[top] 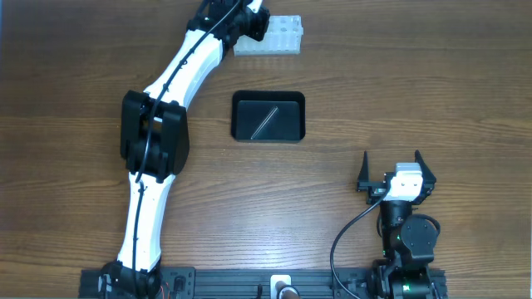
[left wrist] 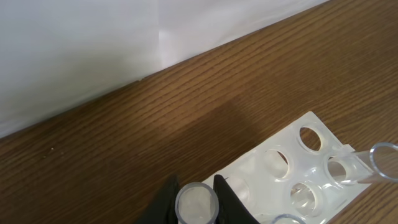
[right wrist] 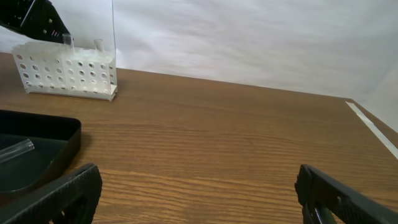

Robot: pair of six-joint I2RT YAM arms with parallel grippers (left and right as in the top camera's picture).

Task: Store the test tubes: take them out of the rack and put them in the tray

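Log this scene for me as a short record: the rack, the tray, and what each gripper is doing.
rack: white, at the far edge of the table, standing tubes in it
tray: black, mid-table, one loose tube lying inside
left gripper: at the rack, shut on the held tube at its top
right gripper: open, empty, near its base

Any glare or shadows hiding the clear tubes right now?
Top view: even light, the lying tube a pale streak on the black tray; the rack is bright, its tubes hard to tell. Left wrist view: a soft shadow on the wood beyond the rack, the gripped tube with its rim plain in the left gripper. Right wrist view: no glare.
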